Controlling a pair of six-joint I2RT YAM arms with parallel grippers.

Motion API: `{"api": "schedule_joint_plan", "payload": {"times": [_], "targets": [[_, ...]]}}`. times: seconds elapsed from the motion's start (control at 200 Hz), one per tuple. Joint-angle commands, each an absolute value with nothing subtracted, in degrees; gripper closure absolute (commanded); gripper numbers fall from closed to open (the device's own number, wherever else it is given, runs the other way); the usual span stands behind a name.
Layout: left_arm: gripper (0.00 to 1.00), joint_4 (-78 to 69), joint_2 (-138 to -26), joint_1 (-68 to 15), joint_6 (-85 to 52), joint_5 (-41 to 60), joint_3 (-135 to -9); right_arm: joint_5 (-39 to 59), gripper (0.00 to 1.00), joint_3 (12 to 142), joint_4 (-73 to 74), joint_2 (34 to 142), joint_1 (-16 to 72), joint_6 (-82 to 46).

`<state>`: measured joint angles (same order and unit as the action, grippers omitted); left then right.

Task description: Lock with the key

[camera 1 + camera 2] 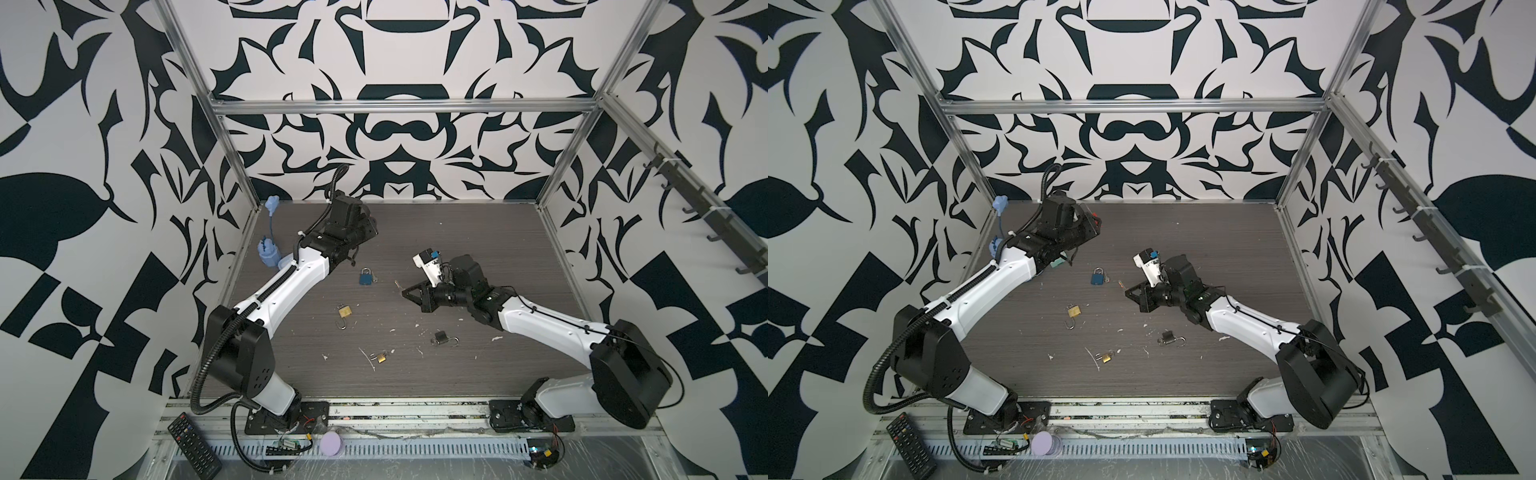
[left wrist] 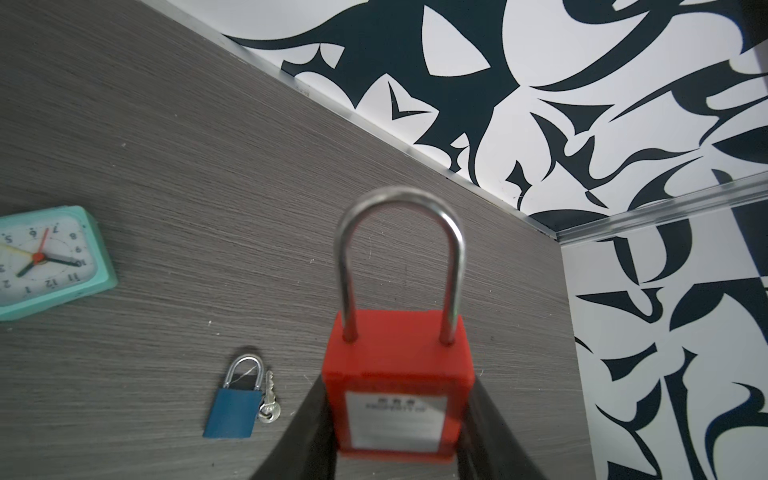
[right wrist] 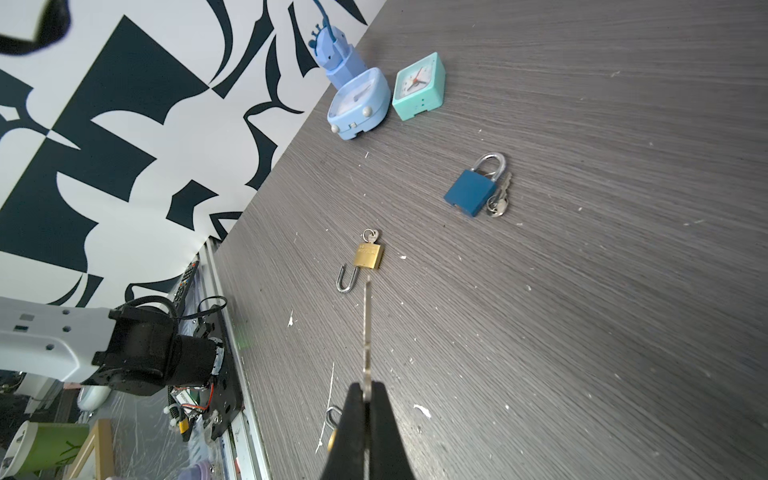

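Being clamped by its body between the part-spread jaws of the left gripper (image 2: 397, 384), red padlock (image 2: 399, 353) held above the table slightly left of centre, both shackle legs seated, key (image 3: 367, 324) pinched in the pressed-together right gripper (image 3: 365, 388), blade projecting, near table centre.

Clock (image 1: 1056, 263) left of padlock (image 1: 1097, 277) — apart.

Wht/blk arms (image 1: 305, 268) w/ blk cables (image 1: 206, 361)

Five padlocks: red padlock (image 2: 395, 365), blue padlock (image 1: 365, 277), big brass padlock (image 1: 344, 310), small brass padlock (image 1: 381, 356), black padlock (image 1: 440, 335). Two clocks: teal clock (image 3: 417, 89), pale-blue clock (image 3: 359, 104). Three sure keys: pinched key (image 3: 367, 332), blue-lock key (image 3: 498, 203), brass-lock key (image 3: 370, 236).
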<state>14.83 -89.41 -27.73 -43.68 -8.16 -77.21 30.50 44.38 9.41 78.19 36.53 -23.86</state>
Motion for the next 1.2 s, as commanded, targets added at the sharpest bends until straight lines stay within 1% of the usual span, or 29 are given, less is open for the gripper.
{"api": "schedule_joint_plan", "payload": {"times": [0.0,0.2,0.325,0.495,0.58,0.655,0.83,0.95,1.025,1.195], "targets": [[1.00,14.44,-87.18,-28.73,-35.80,-9.71,-78.10,28.77,1.00,44.31,7.86,73.32,33.86,-25.43],[1.00,18.88,-90.13,-35.68,-25.98,-11.80,-81.40,28.91,1.00,43.33,1.94,68.04,26.24,-28.74],[1.00,22.20,-94.27,-41.30,-26.19,-13.31,-83.13,26.83,1.00,42.08,-2.99,64.87,22.90,-29.88],[1.00,25.72,-102.88,-48.52,-27.65,-15.38,-86.84,24.00,1.00,37.72,-5.29,61.08,18.66,-33.17],[1.00,27.67,-107.38,-50.37,-26.78,-15.72,-89.45,22.38,1.00,36.19,-6.51,60.05,16.96,-34.08],[1.00,28.31,-110.29,-51.52,-23.34,-16.07,-90.52,21.90,1.00,34.98,-6.87,59.61,15.46,-34.78],[1.00,33.30,-114.59,-51.48,-19.51,-15.43,-92.58,22.17,1.00,33.11,-5.22,60.47,13.40,-35.83],[1.00,34.87,-116.23,-50.74,-23.38,-13.58,-92.81,23.63,1.00,32.30,-2.73,62.82,13.37,-36.56],[1.00,35.62,-117.14,-50.62,-26.73,-14.44,-92.96,24.55,1.00,31.93,-1.51,64.72,13.36,-36.99],[1.00,39.31,-119.88,-50.46,-39.43,-16.26,-94.65,26.10,1.00,31.78,0.54,67.52,13.36,-37.57]]}}
